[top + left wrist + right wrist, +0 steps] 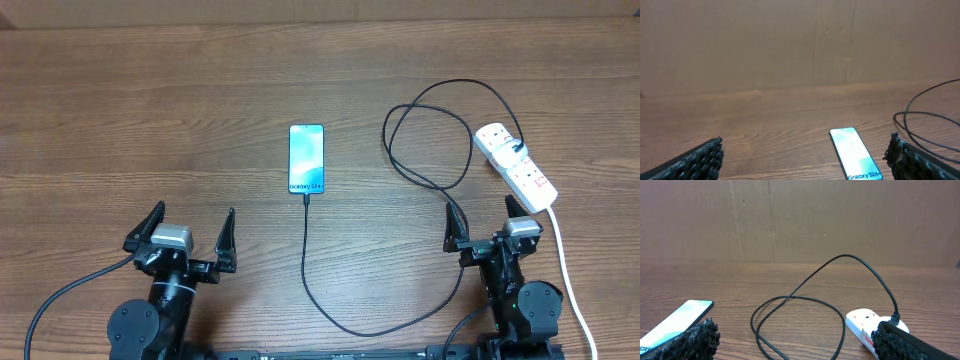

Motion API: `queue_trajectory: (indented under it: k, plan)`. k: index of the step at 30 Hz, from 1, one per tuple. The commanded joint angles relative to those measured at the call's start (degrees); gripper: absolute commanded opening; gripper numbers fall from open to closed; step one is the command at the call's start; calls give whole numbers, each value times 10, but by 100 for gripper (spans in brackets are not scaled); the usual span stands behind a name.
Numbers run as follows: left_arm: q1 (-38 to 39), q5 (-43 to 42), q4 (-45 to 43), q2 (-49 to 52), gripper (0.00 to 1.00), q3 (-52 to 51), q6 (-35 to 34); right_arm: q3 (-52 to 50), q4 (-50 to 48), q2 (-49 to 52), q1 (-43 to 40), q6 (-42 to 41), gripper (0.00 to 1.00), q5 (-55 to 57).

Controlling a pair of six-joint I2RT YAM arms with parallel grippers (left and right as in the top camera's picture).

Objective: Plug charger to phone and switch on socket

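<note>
The phone (307, 158) lies flat at mid-table, its blue-teal screen up. The black charger cable (305, 255) touches the phone's near short edge, sweeps toward the front, loops right and ends in a black plug on the socket (517, 167), a white strip at the right. Both grippers stand open and empty near the front edge: the left gripper (193, 222) left of the phone, the right gripper (483, 222) just in front of the socket. The left wrist view shows the phone (855, 152) ahead right, between its open fingers (695, 160). The right wrist view shows the cable loop (805, 300), the socket (865, 322) and the phone (677, 322).
A thick white cord (562, 255) runs from the socket toward the front edge, close beside the right arm. The wooden table (150, 110) has bare surface at the left and back. A brown cardboard wall (790, 45) stands behind the table.
</note>
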State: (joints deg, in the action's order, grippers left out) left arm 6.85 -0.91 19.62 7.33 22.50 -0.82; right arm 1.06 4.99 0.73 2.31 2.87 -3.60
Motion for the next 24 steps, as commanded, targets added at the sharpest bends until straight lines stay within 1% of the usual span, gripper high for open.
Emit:
queue_trajectory:
  k: [1, 8, 12, 24]
  plan:
    - [-2, -6, -8, -7, 100, -4, 22, -6, -3, -6, 3, 2, 100, 5]
    - [-2, -5, -17, -42, 100, -12, 63, -6, -3, -6, 3, 2, 100, 5]
    - [-2, -2, -37, -65, 100, -32, 62, -6, -3, -6, 3, 2, 100, 5]
    - [-6, -4, -220, -71, 100, -124, 59, -6, -3, -6, 3, 2, 100, 5]
